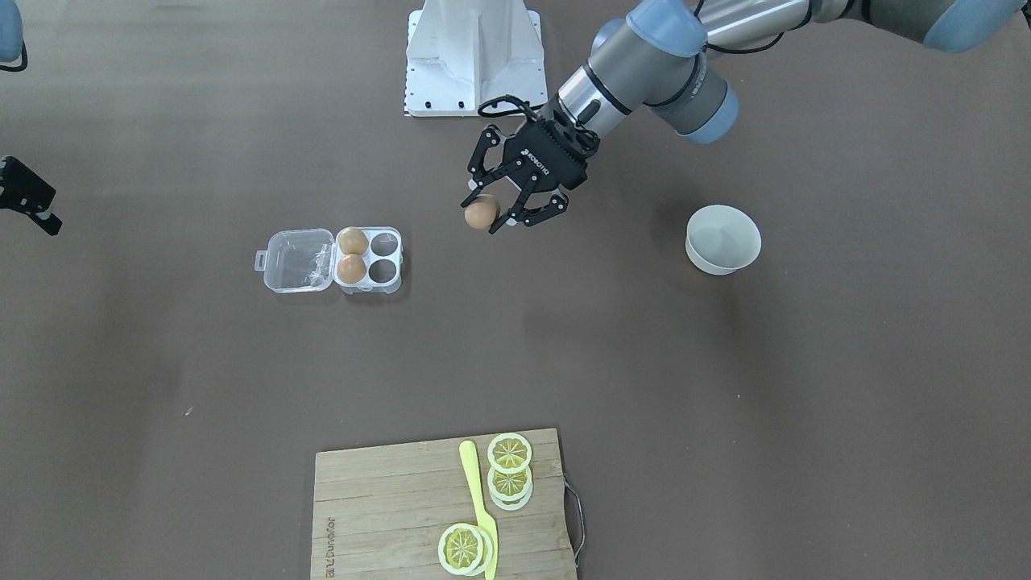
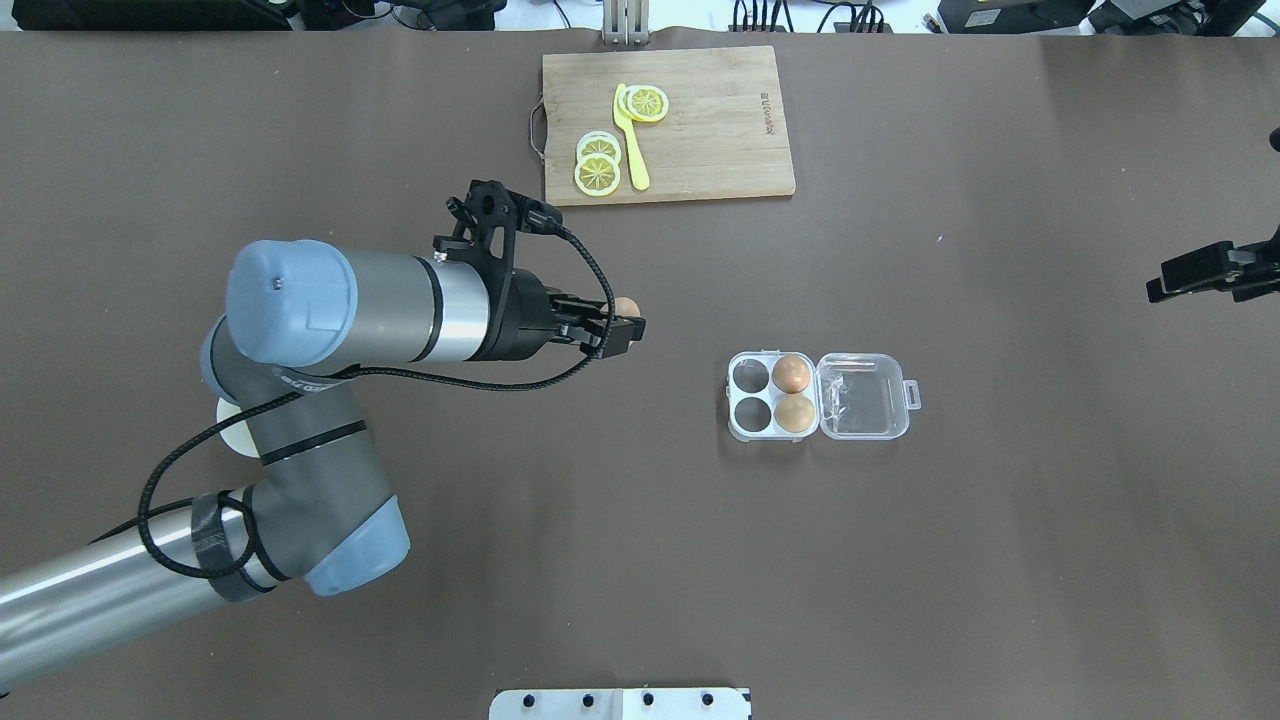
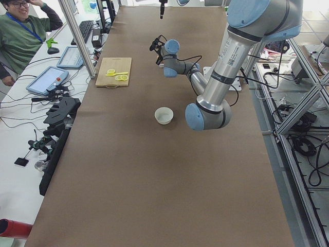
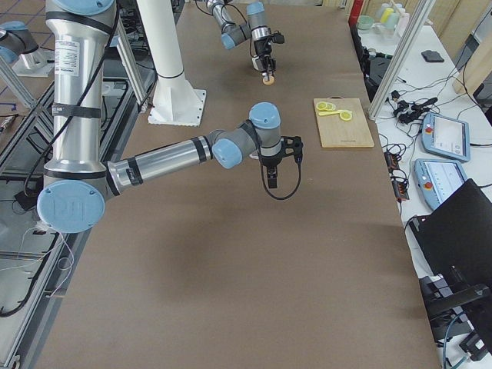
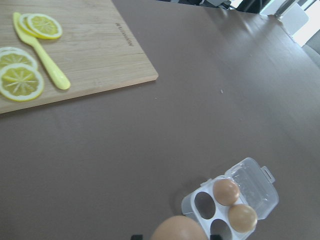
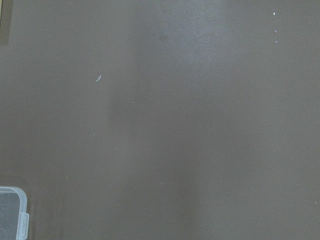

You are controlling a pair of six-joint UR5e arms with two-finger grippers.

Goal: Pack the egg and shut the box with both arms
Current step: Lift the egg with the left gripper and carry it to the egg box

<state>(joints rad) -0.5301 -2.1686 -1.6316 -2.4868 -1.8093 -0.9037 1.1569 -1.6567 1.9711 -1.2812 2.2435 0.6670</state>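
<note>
- The left claw point(image 1: 486, 216) is clenching one egg point(image 1: 481, 213) and holding it in the air above the tabletop point(image 2: 640, 560). It is well short of the box point(image 2: 770, 394), on the cup side. The white bowl point(image 1: 722, 239) is sitting farther from the box again, beyond that arm.
- The box is lying open on the tabletop. Its four-cup base is facing the left claw, and its clear lid point(image 2: 862, 396) is folded flat on the opposite side with the latch tab point(image 2: 911, 393) pointing outward.
- A first packed egg point(image 2: 791, 374) and a second packed egg point(image 2: 795, 414) are sitting in the two cups beside the hinge. An empty cup point(image 2: 747, 374) and its twin on the box's outer edge are waiting, nearest the carried egg.
- The right claw point(image 2: 1175, 282) is hanging well apart from the box, out past the lid side. Nothing is showing in it, and whether its fingers are spread or closed cannot be told.
- By the look of things, the job is standing roughly at its midpoint. The carried egg is yet to go into an empty cup. After that the lid is waiting to be swung over and latched, seemingly work for both arms. No further loose egg is showing, so one cup is likely remaining bare.
</note>
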